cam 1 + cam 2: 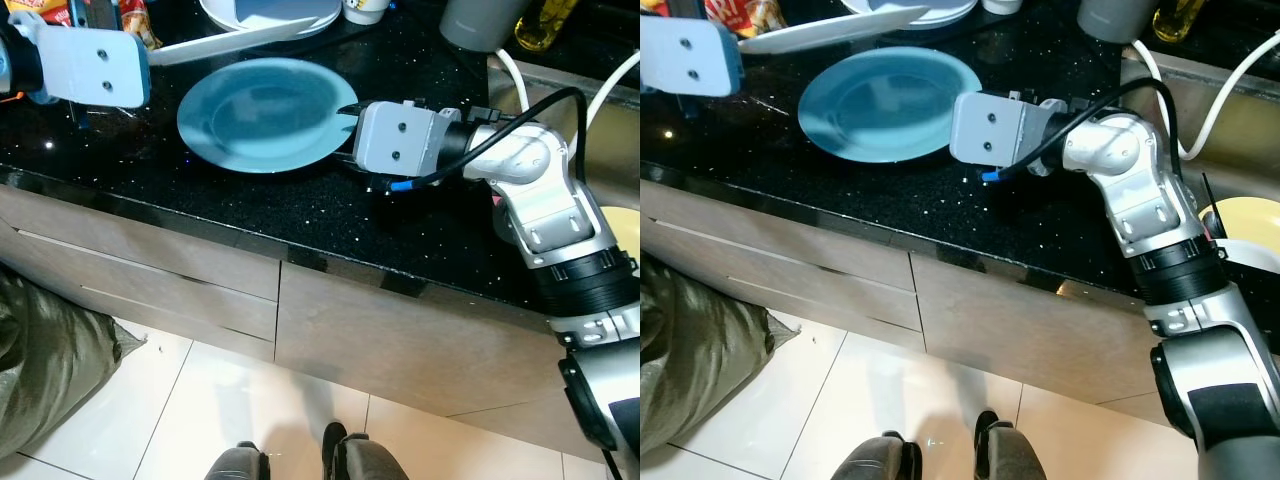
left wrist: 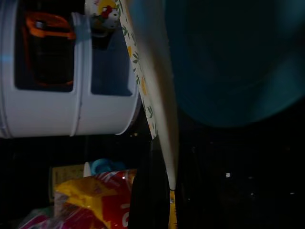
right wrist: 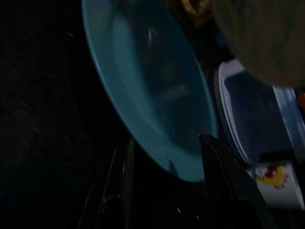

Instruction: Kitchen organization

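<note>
A teal plate (image 1: 262,115) lies flat on the black speckled counter (image 1: 200,205). My right gripper (image 1: 348,122) is at the plate's right edge. In the right wrist view it (image 3: 167,141) is open, with the teal rim (image 3: 183,171) between its two fingers. My left gripper (image 1: 148,55) is at the far left above the counter, shut on the edge of a white plate with a leaf pattern (image 1: 240,40). That plate is held raised over the teal plate's far side, and its rim (image 2: 159,119) sits between the dark fingers.
A white storage rack with open compartments stands behind the teal plate, next to a cup (image 1: 365,10) and a grey container (image 1: 480,22). Snack packets (image 2: 95,200) lie at the back left. A sink (image 1: 560,85) is on the right. A green bag (image 1: 40,360) lies on the floor.
</note>
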Robot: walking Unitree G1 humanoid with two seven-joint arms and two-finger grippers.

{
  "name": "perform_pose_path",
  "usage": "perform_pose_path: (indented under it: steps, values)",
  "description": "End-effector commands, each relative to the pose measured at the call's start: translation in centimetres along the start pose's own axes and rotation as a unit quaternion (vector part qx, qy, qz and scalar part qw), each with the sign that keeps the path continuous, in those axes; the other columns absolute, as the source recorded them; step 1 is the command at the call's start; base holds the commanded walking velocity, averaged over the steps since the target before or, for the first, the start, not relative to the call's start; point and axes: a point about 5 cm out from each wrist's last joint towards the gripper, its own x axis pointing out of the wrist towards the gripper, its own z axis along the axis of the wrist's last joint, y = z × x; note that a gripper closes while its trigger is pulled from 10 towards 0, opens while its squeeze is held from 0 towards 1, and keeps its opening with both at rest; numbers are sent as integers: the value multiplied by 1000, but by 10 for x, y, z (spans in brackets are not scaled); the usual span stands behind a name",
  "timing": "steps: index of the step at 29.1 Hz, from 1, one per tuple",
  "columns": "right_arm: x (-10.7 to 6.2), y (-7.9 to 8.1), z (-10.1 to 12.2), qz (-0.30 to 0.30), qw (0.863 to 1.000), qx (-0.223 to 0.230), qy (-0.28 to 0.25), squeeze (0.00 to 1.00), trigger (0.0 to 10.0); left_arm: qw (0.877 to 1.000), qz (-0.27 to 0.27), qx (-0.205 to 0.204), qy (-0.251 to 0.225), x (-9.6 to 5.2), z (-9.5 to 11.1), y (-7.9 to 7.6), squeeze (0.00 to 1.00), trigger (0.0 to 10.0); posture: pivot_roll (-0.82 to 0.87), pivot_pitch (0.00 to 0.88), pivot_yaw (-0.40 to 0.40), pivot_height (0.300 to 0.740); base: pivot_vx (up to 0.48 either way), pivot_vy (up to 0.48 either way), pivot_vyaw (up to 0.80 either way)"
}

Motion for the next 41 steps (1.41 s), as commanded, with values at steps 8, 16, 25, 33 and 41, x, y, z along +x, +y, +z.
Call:
perform_pose_path:
  steps: [8, 16, 25, 33, 41]
  values:
    - [-25, -25, -25, -88, 994, 2, 58, 0, 10000, 985, 124, -44, -110, -16, 26, 48, 0, 10000, 128, 173, -37, 740, 0, 0, 0]
    - [-47, -22, -24, -72, 994, 87, -3, 0, 10000, 936, 161, -168, -264, -29, 51, 62, 0, 10000, 124, 144, -43, 740, 0, 0, 0]
    - [-68, -40, -16, -220, 904, 301, -209, 0, 10000, 812, 183, -360, -422, -37, 57, 24, 0, 10000, 115, 116, -48, 740, 0, 0, 0]
    - [-66, -31, -16, -246, 800, 443, -321, 0, 10000, 666, 193, -506, -513, -37, 62, 5, 0, 10000, 112, 104, -53, 740, 0, 0, 0]
    - [-40, 5, -1, -197, 641, 608, -426, 0, 10000, 485, 159, -628, -588, -35, 69, -25, 0, 10000, 112, 110, -51, 740, 0, 0, 0]
